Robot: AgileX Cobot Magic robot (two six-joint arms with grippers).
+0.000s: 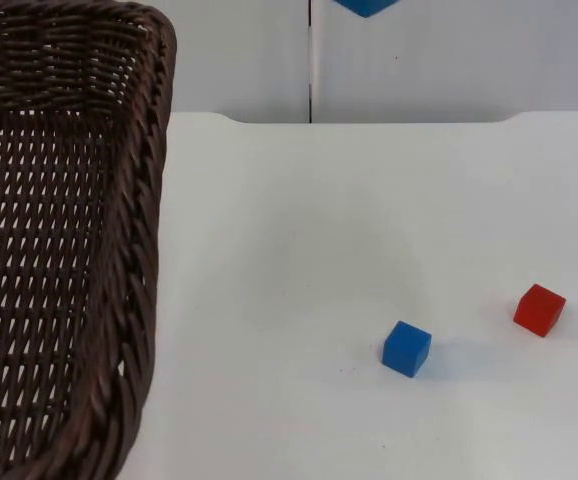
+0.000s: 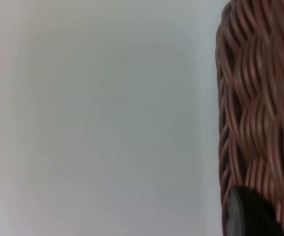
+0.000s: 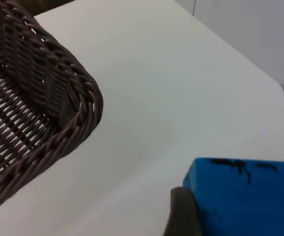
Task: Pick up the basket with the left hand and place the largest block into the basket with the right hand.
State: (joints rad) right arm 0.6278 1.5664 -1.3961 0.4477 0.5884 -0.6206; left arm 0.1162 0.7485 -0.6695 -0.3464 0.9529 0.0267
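The left gripper's black fingertip (image 2: 247,214) presses right against the woven side of the brown basket (image 2: 260,108), and the basket rests on the table. The right gripper's dark fingertip (image 3: 184,214) sits tight against the side of the big blue block (image 3: 245,201), which it carries in the air.
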